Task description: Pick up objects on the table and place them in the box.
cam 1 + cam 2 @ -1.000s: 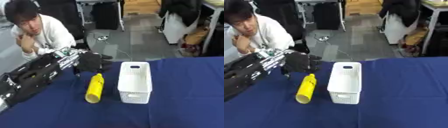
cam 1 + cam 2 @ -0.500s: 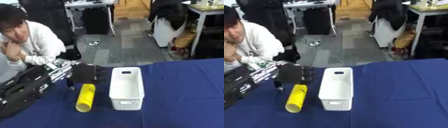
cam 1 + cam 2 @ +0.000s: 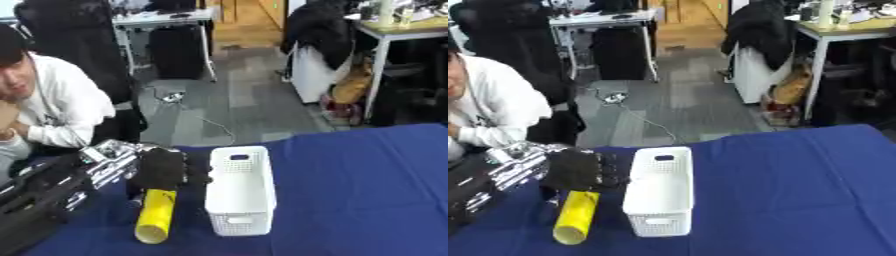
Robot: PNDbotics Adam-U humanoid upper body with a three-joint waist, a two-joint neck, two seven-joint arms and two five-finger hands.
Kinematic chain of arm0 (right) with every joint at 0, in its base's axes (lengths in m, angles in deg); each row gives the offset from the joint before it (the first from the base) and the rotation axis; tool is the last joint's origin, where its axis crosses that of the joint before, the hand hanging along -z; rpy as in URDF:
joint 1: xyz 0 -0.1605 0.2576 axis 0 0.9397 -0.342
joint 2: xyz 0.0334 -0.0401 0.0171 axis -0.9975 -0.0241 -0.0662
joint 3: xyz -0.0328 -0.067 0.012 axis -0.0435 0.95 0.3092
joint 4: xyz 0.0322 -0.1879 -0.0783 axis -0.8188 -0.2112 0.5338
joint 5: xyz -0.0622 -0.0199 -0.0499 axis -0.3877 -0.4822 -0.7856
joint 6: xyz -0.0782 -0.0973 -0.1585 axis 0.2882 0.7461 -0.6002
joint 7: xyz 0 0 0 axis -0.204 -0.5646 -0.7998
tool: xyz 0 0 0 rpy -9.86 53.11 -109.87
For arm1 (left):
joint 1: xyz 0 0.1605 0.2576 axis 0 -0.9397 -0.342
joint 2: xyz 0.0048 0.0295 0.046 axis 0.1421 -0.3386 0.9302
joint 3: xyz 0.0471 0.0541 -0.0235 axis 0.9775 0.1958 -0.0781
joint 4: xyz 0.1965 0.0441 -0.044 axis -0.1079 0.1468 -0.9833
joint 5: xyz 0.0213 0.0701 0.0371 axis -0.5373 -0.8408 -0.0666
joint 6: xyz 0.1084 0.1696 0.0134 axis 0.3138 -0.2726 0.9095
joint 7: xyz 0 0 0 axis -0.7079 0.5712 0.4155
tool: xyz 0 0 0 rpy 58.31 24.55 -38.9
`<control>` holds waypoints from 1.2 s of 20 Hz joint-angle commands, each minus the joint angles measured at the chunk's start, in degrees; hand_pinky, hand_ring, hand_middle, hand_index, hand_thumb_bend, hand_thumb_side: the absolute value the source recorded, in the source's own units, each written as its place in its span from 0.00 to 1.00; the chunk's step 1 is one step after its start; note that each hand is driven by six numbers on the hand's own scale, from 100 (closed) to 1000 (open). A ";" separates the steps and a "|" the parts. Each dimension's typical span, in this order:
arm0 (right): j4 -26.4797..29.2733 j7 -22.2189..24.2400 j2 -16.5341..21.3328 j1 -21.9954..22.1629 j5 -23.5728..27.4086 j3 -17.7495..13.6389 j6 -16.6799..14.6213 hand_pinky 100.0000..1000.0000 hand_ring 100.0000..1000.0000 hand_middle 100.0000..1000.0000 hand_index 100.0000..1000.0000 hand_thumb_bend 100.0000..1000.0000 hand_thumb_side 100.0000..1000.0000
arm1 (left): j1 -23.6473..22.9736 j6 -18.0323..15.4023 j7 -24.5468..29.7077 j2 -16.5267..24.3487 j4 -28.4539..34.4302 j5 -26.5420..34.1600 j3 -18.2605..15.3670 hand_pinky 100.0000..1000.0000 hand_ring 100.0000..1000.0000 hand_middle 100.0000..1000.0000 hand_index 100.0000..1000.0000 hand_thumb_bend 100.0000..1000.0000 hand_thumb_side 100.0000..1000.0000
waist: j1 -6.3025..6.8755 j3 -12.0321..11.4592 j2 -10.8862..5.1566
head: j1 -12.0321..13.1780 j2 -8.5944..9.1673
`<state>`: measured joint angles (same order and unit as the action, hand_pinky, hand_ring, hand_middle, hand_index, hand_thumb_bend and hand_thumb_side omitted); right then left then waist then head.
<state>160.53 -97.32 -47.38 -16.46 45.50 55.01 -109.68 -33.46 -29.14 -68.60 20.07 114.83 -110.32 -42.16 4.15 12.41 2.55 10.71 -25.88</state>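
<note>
I have the left hand (image 3: 162, 169) over the far end of the yellow cylinder (image 3: 156, 216), which lies on the blue surface (image 3: 367, 200) with its closed base toward me. The hand covers that far end, and its fingers are not curled round the cylinder but open above it. The white box (image 3: 239, 189) stands upright just to the right of the cylinder, long side running near to far, and I see nothing inside it. My right hand shows in neither view.
</note>
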 commanded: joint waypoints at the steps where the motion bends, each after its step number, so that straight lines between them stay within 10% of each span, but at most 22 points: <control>1: 0.89 -0.15 0.72 -0.74 -0.22 -0.32 0.01 0.00 0.13 0.13 0.29 0.05 0.78 | 1.80 -15.50 -15.93 1.56 0.17 -0.85 -0.30 1.00 1.00 1.00 1.00 1.00 0.84 | -0.10 -0.09 -0.54 | -0.33 0.68; 24: 0.89 -0.37 1.65 -0.11 -0.80 -0.37 0.13 0.00 0.13 0.13 0.29 0.05 0.79 | -2.49 -15.50 -15.93 4.09 -2.65 -3.32 -1.13 1.00 1.00 1.00 1.00 1.00 0.86 | 0.30 -0.84 -0.77 | 1.57 -0.35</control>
<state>160.53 -97.58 -46.88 -15.91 44.74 54.98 -109.44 -36.68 -29.13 -68.60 22.65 112.22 -113.51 -42.35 4.71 11.55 2.55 11.72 -26.07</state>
